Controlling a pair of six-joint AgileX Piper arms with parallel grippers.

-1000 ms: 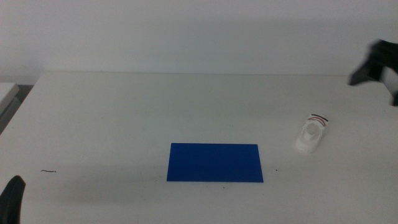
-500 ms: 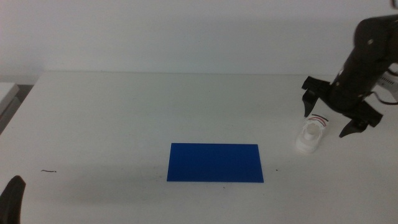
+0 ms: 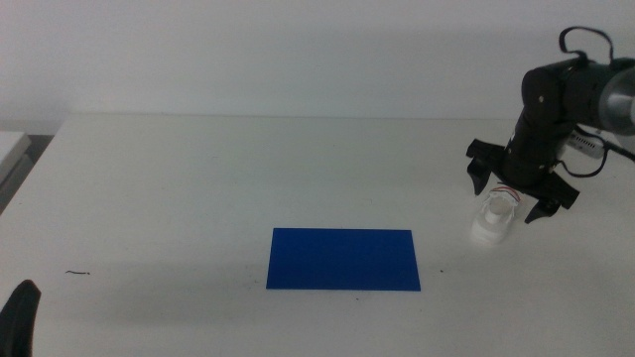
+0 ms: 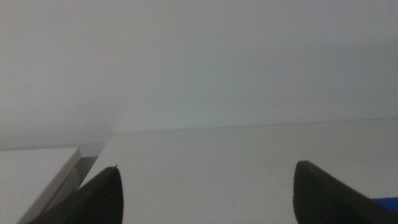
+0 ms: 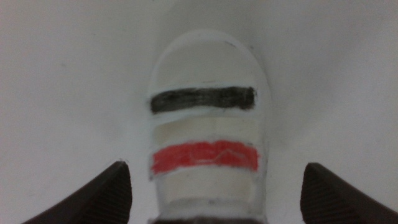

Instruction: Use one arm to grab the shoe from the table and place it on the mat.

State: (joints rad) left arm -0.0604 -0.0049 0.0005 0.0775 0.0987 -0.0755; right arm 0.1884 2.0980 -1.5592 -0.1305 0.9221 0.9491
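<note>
The small white shoe point(image 3: 493, 220) with a black and a red strap lies on the white table point(image 3: 198, 178), to the right of the dark-blue mat point(image 3: 343, 260). The arm point(image 3: 556, 99) comes in from the right. My right gripper point(image 3: 514, 193) hangs open just above the strapped end of the shoe, one jaw on each side and neither touching it. In the right wrist view the shoe point(image 5: 205, 99) lies between the open jaws of the right gripper point(image 5: 216, 167). My left gripper point(image 3: 20, 317) waits at the bottom left edge; in its wrist view it point(image 4: 208, 167) is open and empty.
A small dark mark point(image 3: 77, 272) lies on the table at the near left. A white ledge point(image 3: 10, 149) stands beyond the table's left edge and also shows in the left wrist view point(image 4: 37, 168). A grey wall runs behind the table.
The right arm has come in from the right edge and moved down and left over the shoe, jaws open. The shoe, the mat and the left gripper have not moved.
</note>
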